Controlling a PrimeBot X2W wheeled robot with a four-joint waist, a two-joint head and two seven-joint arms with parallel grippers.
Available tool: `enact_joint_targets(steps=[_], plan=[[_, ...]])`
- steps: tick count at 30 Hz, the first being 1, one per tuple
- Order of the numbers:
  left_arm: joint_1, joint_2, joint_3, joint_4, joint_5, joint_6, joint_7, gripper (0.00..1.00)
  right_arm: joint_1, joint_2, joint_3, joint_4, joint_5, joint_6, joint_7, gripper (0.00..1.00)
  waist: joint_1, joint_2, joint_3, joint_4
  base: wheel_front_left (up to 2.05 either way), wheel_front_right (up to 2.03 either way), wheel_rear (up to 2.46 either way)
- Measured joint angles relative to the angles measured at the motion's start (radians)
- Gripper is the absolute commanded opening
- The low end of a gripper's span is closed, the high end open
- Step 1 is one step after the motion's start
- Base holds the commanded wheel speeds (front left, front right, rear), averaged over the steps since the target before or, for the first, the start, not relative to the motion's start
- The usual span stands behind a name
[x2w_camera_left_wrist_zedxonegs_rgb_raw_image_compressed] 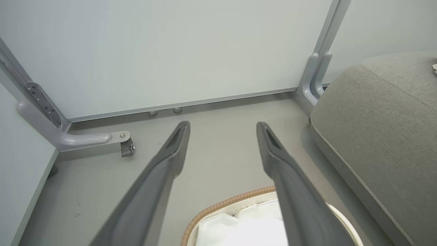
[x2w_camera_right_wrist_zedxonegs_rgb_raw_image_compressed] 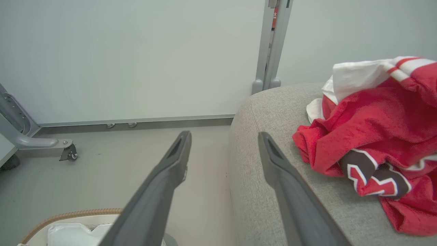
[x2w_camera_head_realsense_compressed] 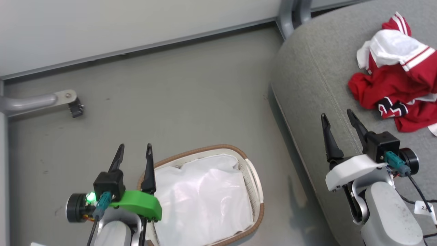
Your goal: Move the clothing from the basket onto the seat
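One jersey, the clothing (x2w_camera_head_realsense_compressed: 396, 85), lies crumpled on the seat (x2w_camera_head_realsense_compressed: 314, 78), well in from its edge. My right gripper (x2w_camera_head_realsense_compressed: 336, 114) hovers over that edge, jaws wide and empty. Off the seat stands the basket (x2w_camera_head_realsense_compressed: 254, 191), liner (x2w_camera_head_realsense_compressed: 201, 201) inside. My left gripper (x2w_camera_head_realsense_compressed: 135, 146) is farther out, jaws wide too. A careless right swing could snag the fabric and drag it off.

Your grey floor (x2w_camera_head_realsense_compressed: 187, 95) carries the basket (x2w_camera_head_realsense_compressed: 205, 149) and, near it on the right, the seat (x2w_camera_head_realsense_compressed: 307, 85). On the seat you have the clothing (x2w_camera_head_realsense_compressed: 389, 85), lying crumpled and well apart from the basket.
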Motion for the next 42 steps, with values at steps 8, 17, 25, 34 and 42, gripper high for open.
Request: enact_joint_targets(steps=[8,17,25,34,42], plan=[[0.093,0.000,0.074,-0.002,-0.020,-0.020,0.000,1.00,0.066,0.015,-0.021,0.004,0.002,0.000,0.000,1.00,0.0000,0.0000,-0.086,0.060,0.00,0.00,0.00],[0.168,0.000,0.123,-0.017,-0.043,-0.068,0.000,1.00,0.136,0.028,-0.021,0.021,-0.007,0.000,0.000,1.00,0.0000,0.0000,-0.162,0.084,0.00,0.00,0.00],[0.178,-0.005,0.128,0.023,-0.090,-0.078,0.017,0.00,0.163,0.040,-0.025,0.060,0.029,0.000,0.019,0.00,0.0000,0.0000,-0.171,0.083,0.00,0.00,0.00],[0.177,-0.005,0.150,0.005,-0.257,-0.084,0.060,0.00,0.167,0.040,-0.040,0.040,0.205,0.000,0.063,0.00,0.0000,0.0000,-0.176,0.082,0.00,0.00,0.00],[0.176,-0.005,0.163,-0.012,-0.389,-0.090,0.095,0.00,0.173,0.040,-0.051,0.019,0.350,0.000,0.095,0.00,0.0000,0.0000,-0.180,0.080,0.00,0.00,0.00]])
